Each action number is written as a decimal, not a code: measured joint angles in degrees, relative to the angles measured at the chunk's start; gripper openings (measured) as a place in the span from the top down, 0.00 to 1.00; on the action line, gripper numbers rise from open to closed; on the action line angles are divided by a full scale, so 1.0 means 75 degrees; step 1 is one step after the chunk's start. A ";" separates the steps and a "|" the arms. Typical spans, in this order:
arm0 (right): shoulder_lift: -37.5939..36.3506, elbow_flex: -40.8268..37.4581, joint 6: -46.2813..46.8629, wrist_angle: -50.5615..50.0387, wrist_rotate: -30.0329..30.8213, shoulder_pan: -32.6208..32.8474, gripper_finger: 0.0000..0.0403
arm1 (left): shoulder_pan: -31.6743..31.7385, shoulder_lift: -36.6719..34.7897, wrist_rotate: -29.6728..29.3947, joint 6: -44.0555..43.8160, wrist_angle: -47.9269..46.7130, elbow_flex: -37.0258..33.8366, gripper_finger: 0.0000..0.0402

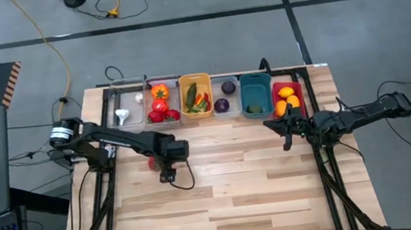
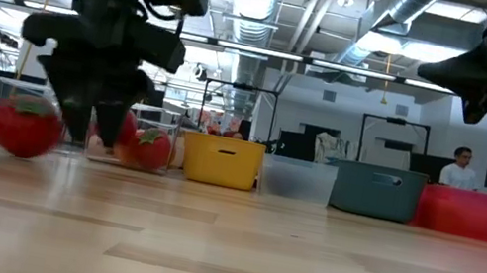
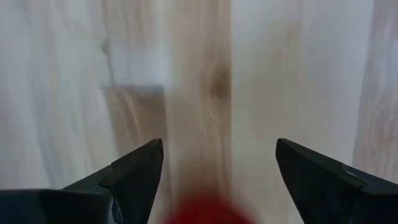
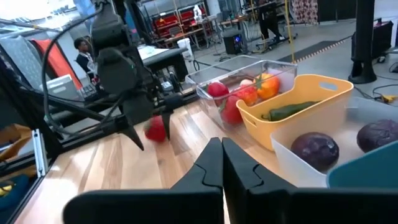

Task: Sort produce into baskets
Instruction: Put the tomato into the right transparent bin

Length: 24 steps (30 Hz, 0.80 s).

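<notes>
One red tomato left on the table, left gripper above it with fingers apart

Nearest on the table [image 1: 229,197], the left gripper [image 1: 163,164] points down with its fingers spread wide and nothing between them. The red tomato [image 2: 25,127] lies just beside it, toward the table's left edge, on bare wood. It is round, smooth and glossy, so I judge it light, hard and ready to roll; best to grip it across the middle. The right gripper [image 4: 221,163] waits near the right edge, fingers pressed together. Farthest, along the far edge, the baskets [image 1: 195,93] already hold tomatoes, green pieces, purple balls and citrus.
</notes>
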 joint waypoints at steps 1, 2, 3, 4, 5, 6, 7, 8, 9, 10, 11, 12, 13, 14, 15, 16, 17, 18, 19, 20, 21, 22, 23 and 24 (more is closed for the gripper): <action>0.0002 0.0000 0.0000 0.0002 0.0000 0.0000 0.95 | 0.0001 0.0028 -0.0019 0.0002 0.0034 0.0023 0.25; 0.0002 0.0000 0.0000 -0.0006 0.0000 0.0000 0.94 | 0.0006 0.0072 -0.0052 0.0000 0.0042 0.0046 0.25; 0.0002 0.0000 0.0000 -0.0009 0.0000 0.0000 0.93 | 0.0008 0.0152 -0.0076 0.0000 0.0015 0.0043 0.25; 0.0002 0.0000 0.0000 -0.0033 0.0000 0.0000 0.92 | 0.0014 0.0238 -0.0081 0.0019 -0.0047 0.0032 0.25; -0.0001 0.0000 0.0000 -0.0068 0.0000 0.0000 0.92 | 0.0012 0.0281 -0.0078 0.0056 -0.0131 0.0015 0.25; -0.0001 0.0000 -0.0001 -0.0090 0.0004 -0.0002 0.92 | 0.0006 0.0292 -0.0075 0.0079 -0.0181 0.0014 0.25; 0.0002 0.0000 -0.0002 -0.0131 0.0023 -0.0003 0.91 | 0.0006 0.0281 -0.0074 0.0077 -0.0168 0.0024 0.25; 0.0002 0.0000 0.0000 -0.0221 0.0053 -0.0003 0.91 | 0.0003 0.0271 -0.0065 0.0077 -0.0161 0.0034 0.25; 0.0002 0.0000 0.0000 -0.0342 0.0113 -0.0003 0.92 | 0.0006 0.0271 -0.0059 0.0100 -0.0210 0.0034 0.25; 0.0000 0.0000 0.0003 -0.0480 0.0159 -0.0003 0.92 | 0.0006 0.0274 -0.0071 0.0179 -0.0300 0.0035 0.25; 0.0002 0.0000 0.0017 -0.0626 0.0171 -0.0003 0.92 | 0.0006 0.0274 -0.0075 0.0244 -0.0412 0.0066 0.25; 0.0002 0.0000 0.0020 -0.0749 0.0175 -0.0009 0.92 | 0.0009 0.0274 -0.0082 0.0276 -0.0547 0.0145 0.25; 0.0002 -0.0002 0.0020 -0.0817 0.0172 -0.0009 0.93 | 0.0009 0.0274 -0.0089 0.0282 -0.0654 0.0239 0.25; 0.0002 0.0000 0.0020 -0.0867 0.0172 -0.0009 0.93 | 0.0009 0.0274 -0.0120 0.0285 -0.0805 0.0334 0.25; -0.0009 0.0000 0.0015 -0.0916 0.0172 -0.0009 0.93 | 0.0009 0.0274 -0.0144 0.0293 -0.0983 0.0428 0.25; -0.0035 0.0000 -0.0033 -0.0931 0.0172 -0.0009 0.93 | 0.0009 0.0274 -0.0144 0.0348 -0.1157 0.0529 0.25; -0.0084 -0.0001 -0.0099 -0.0978 0.0172 -0.0009 0.93 | 0.0009 0.0271 -0.0143 0.0402 -0.1319 0.0634 0.25; -0.0127 -0.0001 -0.0150 -0.1090 0.0173 -0.0009 0.93 | 0.0009 0.0259 -0.0145 0.0459 -0.1501 0.0742 0.25; -0.0178 -0.0003 -0.0176 -0.1185 0.0178 -0.0009 0.93 | 0.0009 0.0224 -0.0145 0.0522 -0.1686 0.0829 0.25; -0.0234 -0.0003 -0.0175 -0.1251 0.0178 -0.0009 0.93 | 0.0009 0.0178 -0.0148 0.0583 -0.1864 0.0888 0.25; -0.0299 -0.0003 -0.0166 -0.1344 0.0181 -0.0009 0.93 | 0.0009 0.0112 -0.0148 0.0615 -0.1988 0.0913 0.25; -0.0367 -0.0003 -0.0143 -0.1457 0.0183 -0.0009 0.93 | 0.0009 0.0036 -0.0148 0.0618 -0.2076 0.0917 0.25; -0.0444 -0.0003 -0.0119 -0.1583 0.0184 -0.0009 0.93 | 0.0009 -0.0065 -0.0150 0.0587 -0.2178 0.0917 0.25; -0.0525 -0.0003 -0.0054 -0.1738 0.0189 -0.0009 0.93 | 0.0009 -0.0184 -0.0151 0.0525 -0.2293 0.0917 0.25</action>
